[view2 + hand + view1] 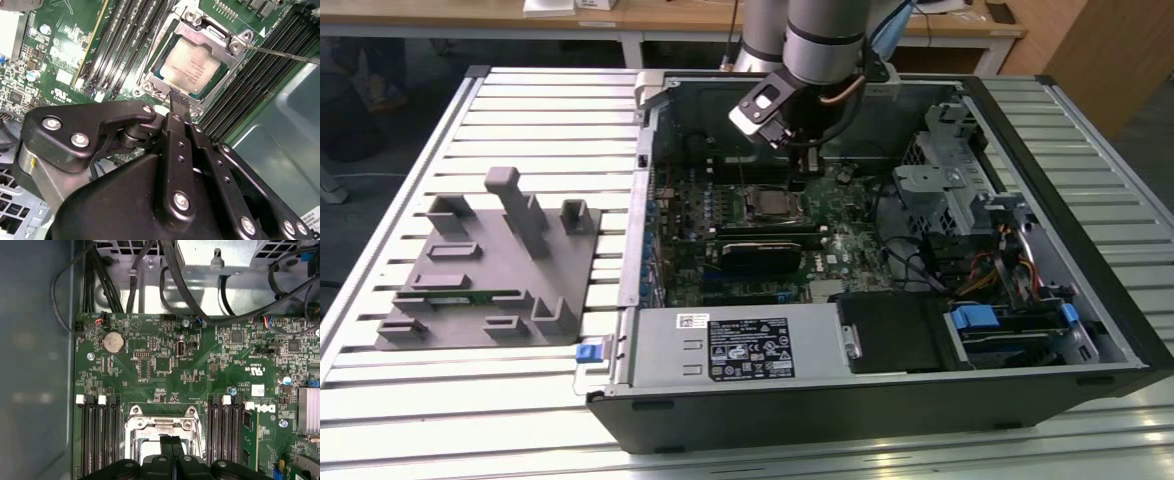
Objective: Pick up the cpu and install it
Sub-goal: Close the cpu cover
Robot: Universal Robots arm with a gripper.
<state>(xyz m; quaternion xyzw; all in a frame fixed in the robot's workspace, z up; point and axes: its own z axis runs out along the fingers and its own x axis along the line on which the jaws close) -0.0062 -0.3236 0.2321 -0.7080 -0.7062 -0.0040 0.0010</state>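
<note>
One arm [825, 40]: descends from above into the open computer case [1067, 210], gripper [806, 158] pointing down at the motherboard [165, 365].

One gripper [178, 98]: fingers pressed together, nothing between them; tips hang just above the near edge of the socket frame [235, 46], also seen in the first wrist view [171, 441].

One cpu [192, 67]: pale metal top, lying flat inside the socket frame, between the banks of memory slots [125, 40]; in the exterior view [767, 206] it sits below the gripper.

One grey holder tray [480, 290]: on the slatted table [454, 410], towards the exterior view's left, close beside the case.
</note>
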